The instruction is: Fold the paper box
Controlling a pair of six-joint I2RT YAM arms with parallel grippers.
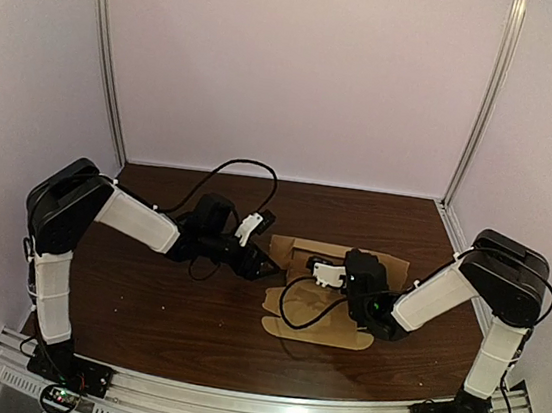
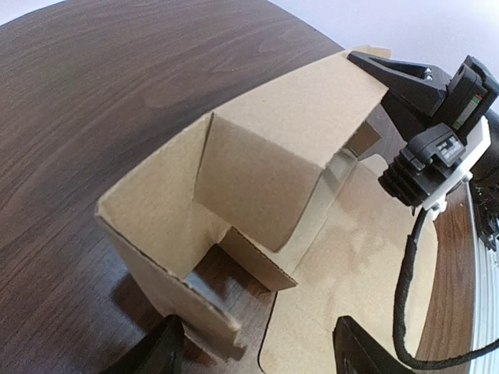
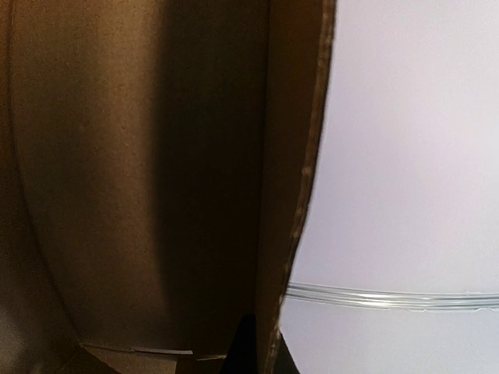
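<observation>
Left claw point(image 2: 261, 352) gapes open at 9 o'clock of the half-raised box point(image 2: 265, 179), right claw point(image 2: 394, 74) in from 3, grip unreadable, and one uneven shove could collapse it flat.

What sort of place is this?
Probably a robot test booth in a lab: plain pale walls enclose a dark table, and a left arm and right arm, bolted to a metal rail, handle a cardboard box.

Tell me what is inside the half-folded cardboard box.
Inside the box only bare cardboard shows: a panel folded inward, the flat base, and some table through a cut-out. The corner behind that panel is covered.
</observation>
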